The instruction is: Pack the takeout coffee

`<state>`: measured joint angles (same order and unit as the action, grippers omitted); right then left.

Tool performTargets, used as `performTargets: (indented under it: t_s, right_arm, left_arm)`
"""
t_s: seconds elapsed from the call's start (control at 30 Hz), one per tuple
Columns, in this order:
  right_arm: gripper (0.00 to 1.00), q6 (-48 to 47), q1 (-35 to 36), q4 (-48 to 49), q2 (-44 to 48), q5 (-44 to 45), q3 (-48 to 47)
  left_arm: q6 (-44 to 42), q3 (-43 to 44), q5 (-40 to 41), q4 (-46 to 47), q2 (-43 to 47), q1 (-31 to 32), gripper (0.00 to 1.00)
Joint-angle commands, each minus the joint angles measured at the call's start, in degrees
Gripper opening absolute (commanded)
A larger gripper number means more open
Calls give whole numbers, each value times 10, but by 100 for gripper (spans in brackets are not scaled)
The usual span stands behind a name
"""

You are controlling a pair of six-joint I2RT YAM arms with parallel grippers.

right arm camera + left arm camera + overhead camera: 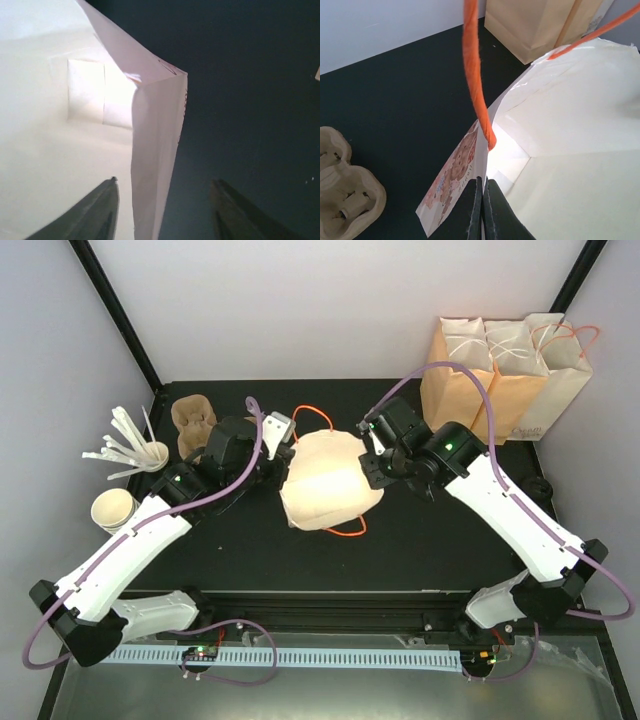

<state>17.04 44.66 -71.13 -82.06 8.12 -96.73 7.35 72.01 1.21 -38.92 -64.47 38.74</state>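
Observation:
A cream paper bag [330,480] with orange cord handles [345,530] stands open in the middle of the black table. My left gripper [286,453] is shut on the bag's left rim. In the left wrist view the gripper [482,200] pinches the printed wall [455,175] just below one orange handle [472,65]. My right gripper [373,456] is open at the bag's right rim. In the right wrist view the gripper [165,182] straddles the bag wall [155,150], one finger inside and one outside. The inside of the bag looks empty. The takeout coffee is out of view.
Three paper bags [505,375] stand at the back right and also show in the left wrist view [535,25]. A brown pulp cup carrier [193,420] lies at the back left. A cup of white utensils [150,453] and a stack of white cups [113,510] are at the left edge.

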Motion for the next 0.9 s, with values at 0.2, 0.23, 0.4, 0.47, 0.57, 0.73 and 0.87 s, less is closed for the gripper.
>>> performTargets:
  t_s: [0.2, 0.23, 0.4, 0.47, 0.57, 0.73, 0.87]
  right_arm:
    - [3, 13, 14, -23, 6, 81, 17]
    - [2, 16, 14, -22, 10, 87, 17]
    - [1, 54, -1, -28, 29, 157, 21]
    - [1, 70, -27, -32, 36, 153, 23]
    - [1, 74, -74, -15, 60, 117, 40]
    - [1, 70, -132, 6, 88, 31, 51]
    - [1, 78, -136, -1, 83, -24, 42]
  left_arm:
    - [-11, -4, -6, 21, 11, 11, 11]
    - [-13, -3, -13, 19, 12, 11, 26]
    - [-20, 32, -56, -35, 37, 11, 90]
    - [2, 39, -36, -57, 63, 10, 97]
    - [47, 37, -9, -86, 103, -2, 99]
    - [152, 13, 21, -171, 114, -98, 99]
    - [145, -39, -18, -151, 75, -163, 99]
